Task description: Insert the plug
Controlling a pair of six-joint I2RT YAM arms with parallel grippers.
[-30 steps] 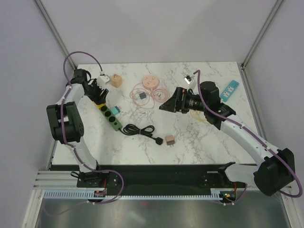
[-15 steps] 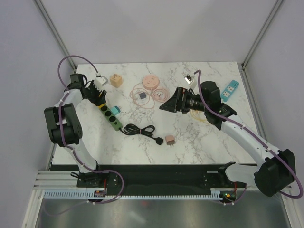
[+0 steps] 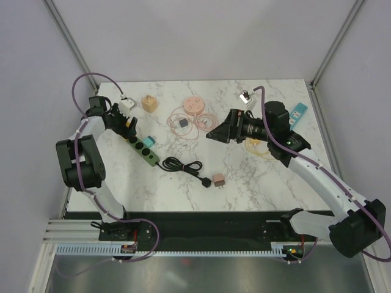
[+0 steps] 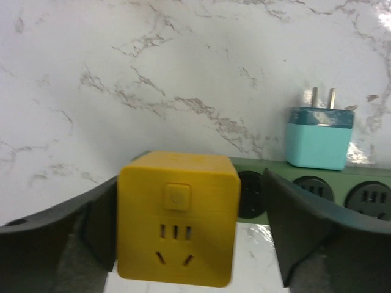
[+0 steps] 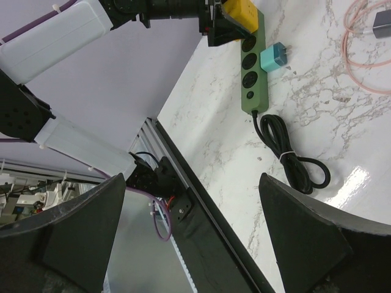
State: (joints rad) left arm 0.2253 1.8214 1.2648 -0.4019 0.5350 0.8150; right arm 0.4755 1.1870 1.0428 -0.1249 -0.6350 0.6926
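Camera overhead: we are seeing the left gripper (image 3: 124, 122) straddling the yellow plug cube (image 3: 129, 125) at the green power strip (image 3: 146, 151)'s far end on the worktop (image 3: 244, 177); the right gripper (image 3: 212, 135) is hovering well apart, likely keeping clear; left wrist: jaws are standing spread beside the cube, not pinching, so the strip seems to be bearing it; how deep its pins are sitting we cannot tell; right wrist: jaws are gaping, holding nothing.

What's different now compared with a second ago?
The left arm's elbow swung outward, the left gripper still straddling the yellow cube on the green power strip. The right gripper shifted slightly toward the far side. The black plug slid a little toward the pink adapter. The teal adapter stayed put.
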